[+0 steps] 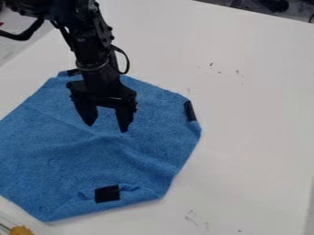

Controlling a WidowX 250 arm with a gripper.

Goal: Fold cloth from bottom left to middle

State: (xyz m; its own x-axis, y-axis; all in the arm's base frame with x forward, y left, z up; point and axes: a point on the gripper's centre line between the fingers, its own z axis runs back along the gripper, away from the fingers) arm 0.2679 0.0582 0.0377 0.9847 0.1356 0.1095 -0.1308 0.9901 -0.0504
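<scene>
Cloth point(67, 160) on table point(251, 137), at left; gripper point(108, 127) over cloth's far half; patches point(107, 193) at near, right edges.

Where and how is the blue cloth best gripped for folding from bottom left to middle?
Probably at the lower-left corner of the cloth, pinched from above: it lies low on the table and narrows there, so the open gripper could straddle it.

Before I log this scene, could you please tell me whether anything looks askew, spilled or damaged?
The blue cloth looks rumpled: it puckers around the black patch near its lower edge instead of lying flat. Small dark marks, perhaps scuffs or crumbs, spot the white table.
</scene>
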